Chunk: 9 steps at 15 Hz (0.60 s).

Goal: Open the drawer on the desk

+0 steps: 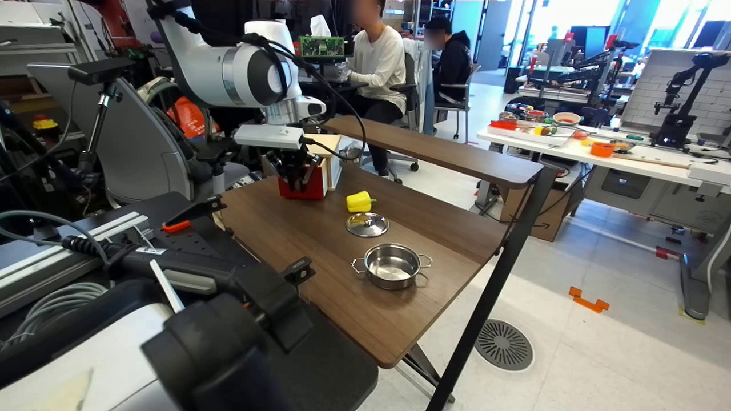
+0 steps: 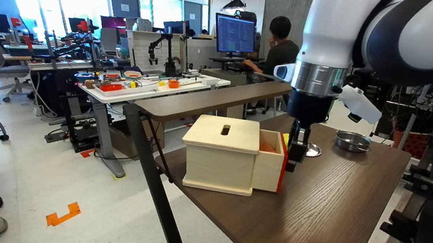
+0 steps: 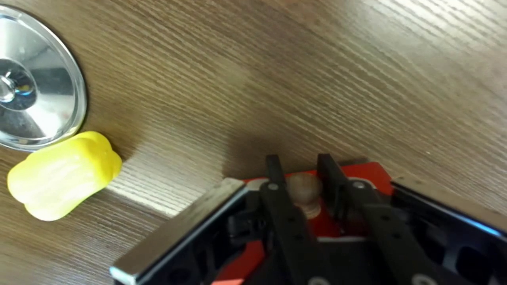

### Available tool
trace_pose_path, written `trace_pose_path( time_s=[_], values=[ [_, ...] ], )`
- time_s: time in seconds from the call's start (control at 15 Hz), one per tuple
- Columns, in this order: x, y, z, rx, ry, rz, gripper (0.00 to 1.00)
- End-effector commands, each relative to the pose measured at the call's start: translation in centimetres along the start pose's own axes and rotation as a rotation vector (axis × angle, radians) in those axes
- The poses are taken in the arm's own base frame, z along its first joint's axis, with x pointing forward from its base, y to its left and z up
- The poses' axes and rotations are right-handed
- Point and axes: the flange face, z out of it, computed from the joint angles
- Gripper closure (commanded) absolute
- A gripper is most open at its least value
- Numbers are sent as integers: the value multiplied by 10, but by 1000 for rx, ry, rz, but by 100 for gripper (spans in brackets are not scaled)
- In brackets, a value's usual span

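The drawer [image 2: 268, 172] has pale wooden sides and a red front [image 1: 311, 189]. In an exterior view it stands partly out of a pale wooden box [image 2: 219, 167] with a slotted top. Something orange [image 2: 267, 147] shows inside it. The box sits on the dark brown desk [image 2: 332, 196], near one end. My gripper points down at the red front [image 3: 356, 172]. In the wrist view its fingers [image 3: 299, 160] are closed around the round wooden knob [image 3: 304, 188], one on each side. The knob is hidden in both exterior views.
A yellow pepper [image 1: 359, 202], a metal lid [image 1: 367, 225] and a metal pot [image 1: 392, 266] stand along the desk. A raised brown shelf [image 1: 434, 151] runs along one long side of the desk, close beside the box.
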Motion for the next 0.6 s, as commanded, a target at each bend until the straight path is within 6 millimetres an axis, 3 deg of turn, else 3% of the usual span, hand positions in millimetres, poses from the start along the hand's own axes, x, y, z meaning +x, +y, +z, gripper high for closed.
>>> trace_pose_path(
  time_s=[0.0,0.53],
  values=[
    [-14,6,-9,-4,1,8,93],
    [-27,7,-7,-4,-19,10,93]
  ],
)
